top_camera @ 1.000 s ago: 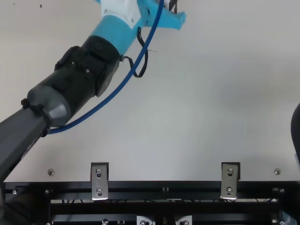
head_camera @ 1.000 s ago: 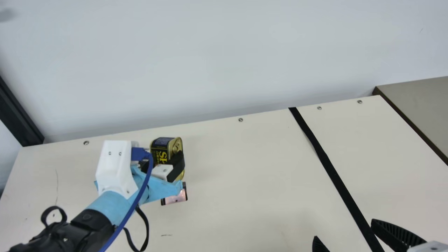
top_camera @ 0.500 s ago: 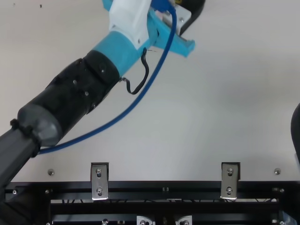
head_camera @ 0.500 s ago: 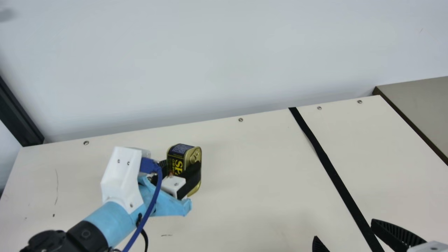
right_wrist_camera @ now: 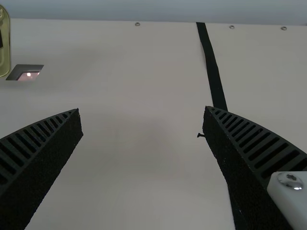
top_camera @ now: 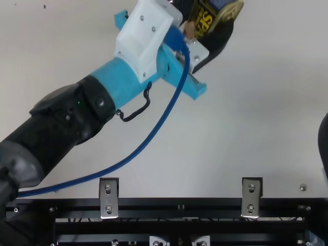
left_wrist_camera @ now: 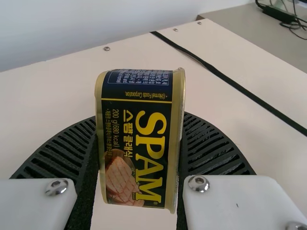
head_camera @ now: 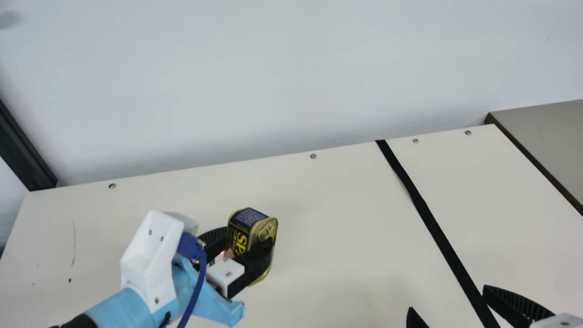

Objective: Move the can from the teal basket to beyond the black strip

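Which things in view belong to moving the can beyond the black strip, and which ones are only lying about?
For the job:
can, held by the left end effector
black strip

Just lying about:
small flat pinkish item on the table
black box with cables on the grey surface

The main view looks from the neck down across the counter (head_camera: 328, 218) to the wall (head_camera: 291, 68), far enough back to take in the far edge. The top view looks steeply down from above, fairly close over the left arm (top_camera: 118, 79), down to the black rail (top_camera: 215, 208); both share that arm and the can (top_camera: 207, 20). The left wrist view faces the can close up; the right wrist view looks out across the counter. Both share the black strip (head_camera: 427, 214) with the main view
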`<state>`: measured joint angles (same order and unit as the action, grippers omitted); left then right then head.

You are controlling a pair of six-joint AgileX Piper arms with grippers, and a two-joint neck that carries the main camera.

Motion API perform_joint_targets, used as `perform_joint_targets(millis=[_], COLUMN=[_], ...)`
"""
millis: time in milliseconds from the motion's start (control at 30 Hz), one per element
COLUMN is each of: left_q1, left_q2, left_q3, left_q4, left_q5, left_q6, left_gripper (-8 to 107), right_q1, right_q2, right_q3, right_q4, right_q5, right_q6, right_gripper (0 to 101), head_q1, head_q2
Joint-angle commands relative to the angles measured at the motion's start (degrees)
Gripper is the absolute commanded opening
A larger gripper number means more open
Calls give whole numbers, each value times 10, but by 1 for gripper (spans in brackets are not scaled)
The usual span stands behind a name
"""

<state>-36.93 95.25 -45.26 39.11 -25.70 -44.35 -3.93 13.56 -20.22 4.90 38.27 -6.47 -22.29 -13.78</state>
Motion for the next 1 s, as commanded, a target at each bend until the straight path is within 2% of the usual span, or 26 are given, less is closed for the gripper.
perform_joint_targets(millis=[0, 267, 400, 533, 767, 967], left_q1=[0, 0, 0, 0, 0, 0], left_q2=[0, 0, 0, 0, 0, 0], left_q3=[0, 0, 0, 0, 0, 0], left_q4=[0, 1, 1, 1, 1, 1], left_q5=[0, 1, 1, 1, 1, 1], left_q6=[0, 0, 0, 0, 0, 0], left_gripper=[10, 10, 10, 10, 10, 10], right_q1=[0, 10, 23, 44, 90, 128], right_q2=[0, 23, 68, 127, 230, 305], right_q3=[0, -7, -33, -75, -149, -191], right_q4=[0, 0, 6, 23, 82, 154], right_q5=[0, -11, -43, -81, -134, -171], right_q6=[0, 1, 1, 1, 10, 25], right_gripper=[101, 101, 101, 101, 101, 101], head_q1=[-10, -10, -10, -10, -10, -10], head_q2=[-6, -6, -6, -6, -6, -6])
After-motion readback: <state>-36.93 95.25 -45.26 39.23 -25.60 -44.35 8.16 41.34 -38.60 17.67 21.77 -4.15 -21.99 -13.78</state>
